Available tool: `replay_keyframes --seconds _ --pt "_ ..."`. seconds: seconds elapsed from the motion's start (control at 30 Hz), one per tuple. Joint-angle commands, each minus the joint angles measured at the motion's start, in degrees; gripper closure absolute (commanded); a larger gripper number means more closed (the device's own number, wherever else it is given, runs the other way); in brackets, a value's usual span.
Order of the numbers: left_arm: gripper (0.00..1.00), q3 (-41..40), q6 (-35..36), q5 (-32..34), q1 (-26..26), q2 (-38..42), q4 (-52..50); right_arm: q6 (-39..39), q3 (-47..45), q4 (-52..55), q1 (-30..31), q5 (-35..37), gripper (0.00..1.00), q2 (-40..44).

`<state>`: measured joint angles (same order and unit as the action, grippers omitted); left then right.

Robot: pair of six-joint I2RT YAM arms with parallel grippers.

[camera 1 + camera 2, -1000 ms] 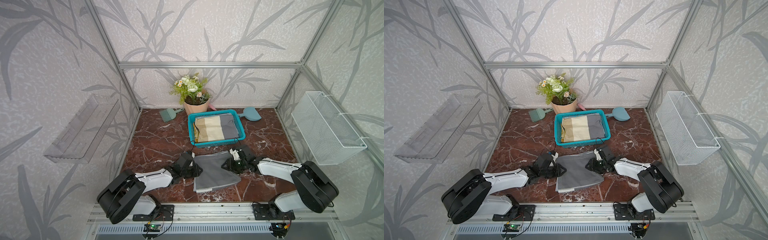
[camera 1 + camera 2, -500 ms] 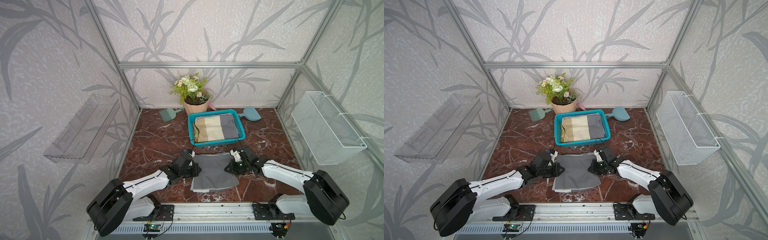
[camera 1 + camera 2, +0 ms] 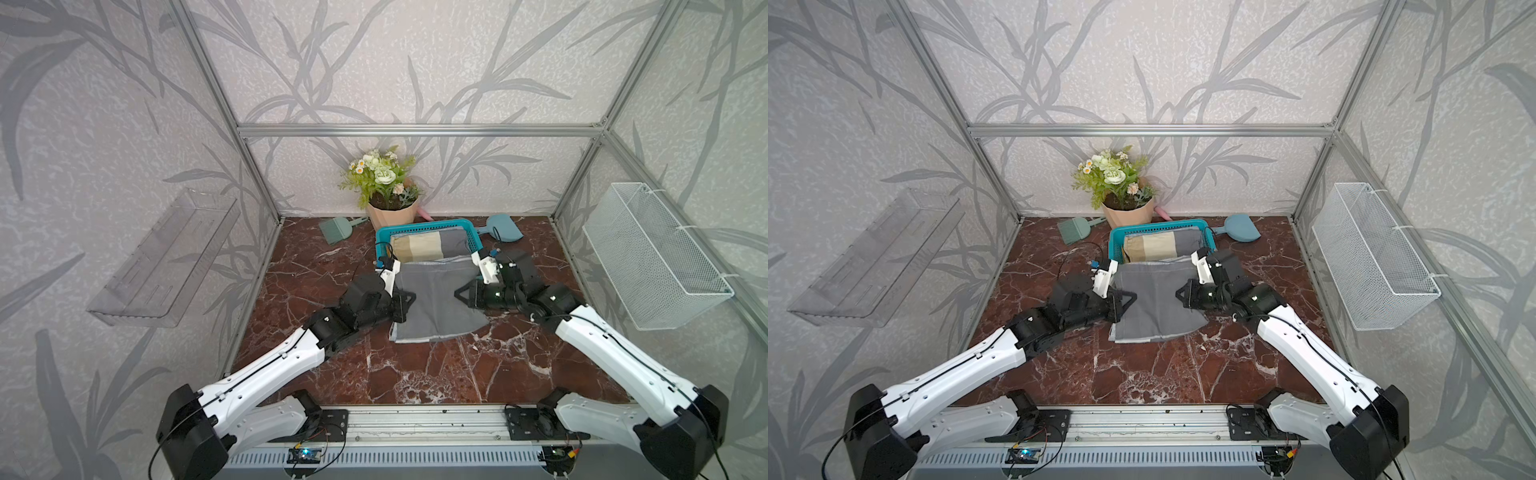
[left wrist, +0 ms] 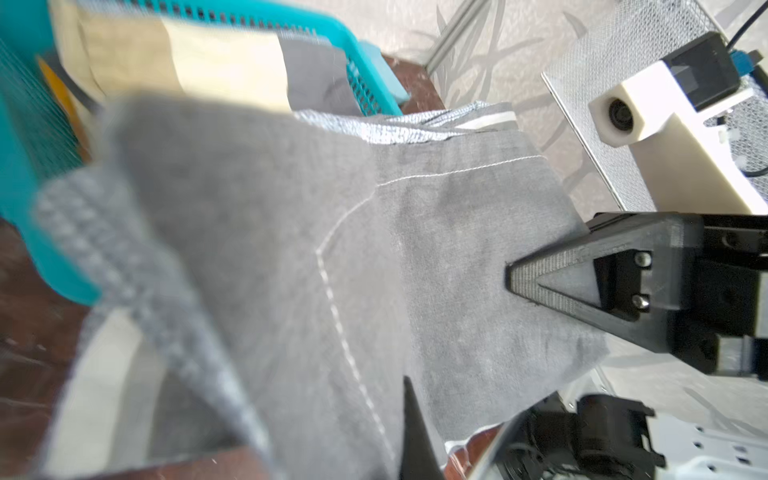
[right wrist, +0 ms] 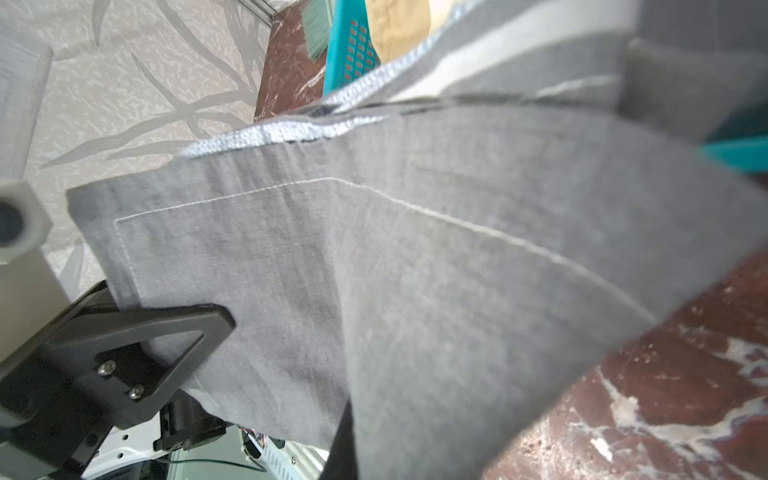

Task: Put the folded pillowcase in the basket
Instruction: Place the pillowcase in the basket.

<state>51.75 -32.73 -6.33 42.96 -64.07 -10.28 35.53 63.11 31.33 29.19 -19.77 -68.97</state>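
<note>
The left hand (image 3: pixel 409 299) pinches the folded pillowcase (image 3: pixel 436 307) at its 9 o'clock edge, and the right hand (image 3: pixel 459 296) pinches it at 3 o'clock. The basket (image 3: pixel 428 227) sits at its 12 o'clock (a beige-and-gray cloth (image 3: pixel 419 248) already inside), with a flower pot (image 3: pixel 390 216) behind it. Since a second ago the pillowcase has shifted toward the basket, and its far edge now covers the near rim.

Bright, diffuse light is filling both top views, throwing only soft shadows. In the wrist views the nearest folds of the pillowcase (image 4: pixel 174 232) are blurring badly, with the frame edges smearing too.
</note>
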Motion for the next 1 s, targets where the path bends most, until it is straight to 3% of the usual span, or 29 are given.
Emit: replay_keyframes --seconds 0.0,0.2,0.4,0.6,0.8,0.97 --pt "1.00 6.56 6.73 7.44 -2.00 -5.87 -1.11 -5.35 6.28 2.52 -4.03 -0.36 1.00 -6.14" --pt "1.00 13.84 8.57 2.03 -11.53 -17.92 5.47 -9.14 20.31 1.80 -11.27 -1.95 1.00 -19.12" --pt "1.00 18.91 9.30 -0.99 -17.83 -29.14 11.87 -11.61 29.17 0.60 -13.89 0.30 1.00 -32.60" --pt "1.00 23.30 8.29 -6.26 -21.01 -41.74 17.17 -12.50 33.34 -2.99 -14.93 2.46 1.00 -43.40" --pt "1.00 23.49 5.41 -8.31 -22.48 -48.88 20.44 -14.11 36.64 -2.42 -16.22 4.06 1.00 -51.09" --pt "1.00 23.59 5.85 -6.38 -23.13 -52.28 19.68 -15.83 37.76 -1.25 -16.49 7.77 0.88 -55.42"
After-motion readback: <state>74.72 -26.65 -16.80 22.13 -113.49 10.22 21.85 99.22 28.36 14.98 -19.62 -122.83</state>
